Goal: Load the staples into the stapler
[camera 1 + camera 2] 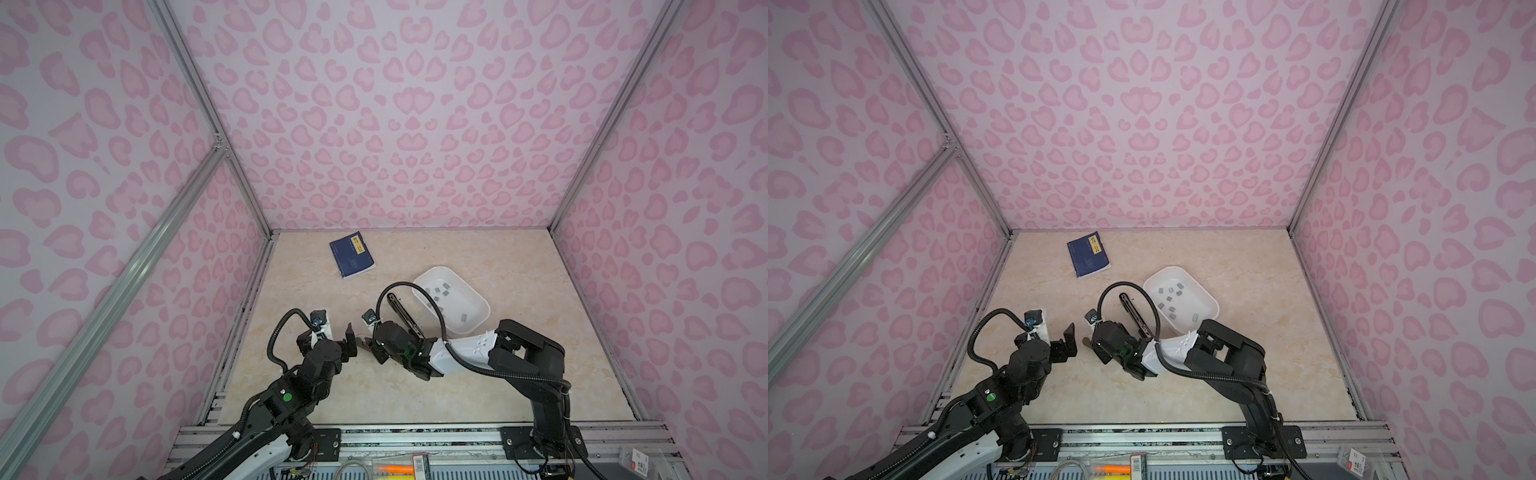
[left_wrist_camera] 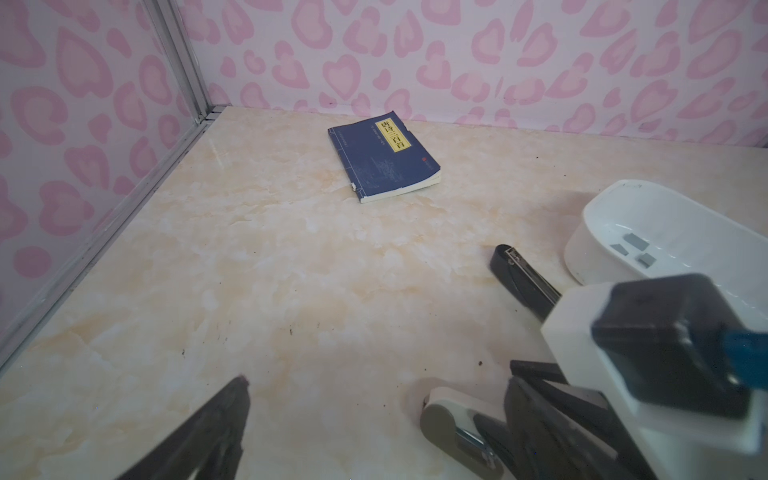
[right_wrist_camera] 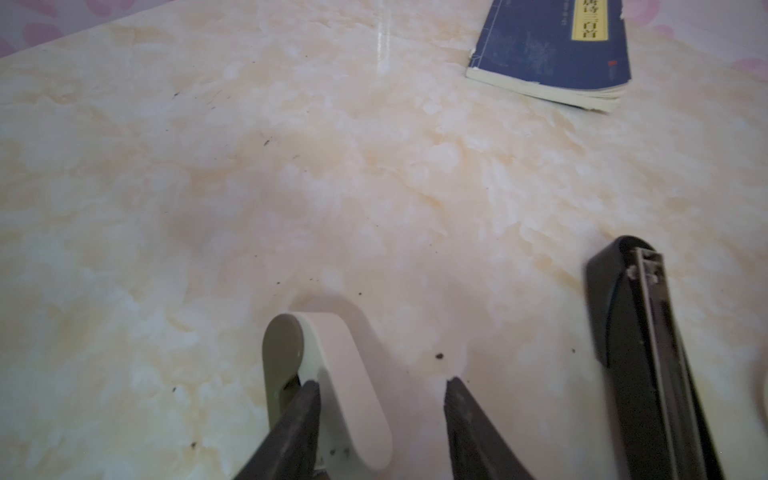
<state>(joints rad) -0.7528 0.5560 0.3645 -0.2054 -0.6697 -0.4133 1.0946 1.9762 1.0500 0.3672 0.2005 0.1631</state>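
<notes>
Right gripper (image 3: pixel 382 381) fingers parted astride white stapler (image 3: pixel 332 365), not yet clamped; left gripper (image 1: pixel 1054 343) spread, empty.
Staples (image 1: pixel 446 293) (probably light, brittle strips) are seen in tray (image 1: pixel 432 272), well behind the right fingers; long edges should be pinched.

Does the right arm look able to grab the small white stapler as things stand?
Probably yes. The right gripper has its fingers on either side of the white stapler, with nothing between. The black stapler lies apart, beside it.
</notes>
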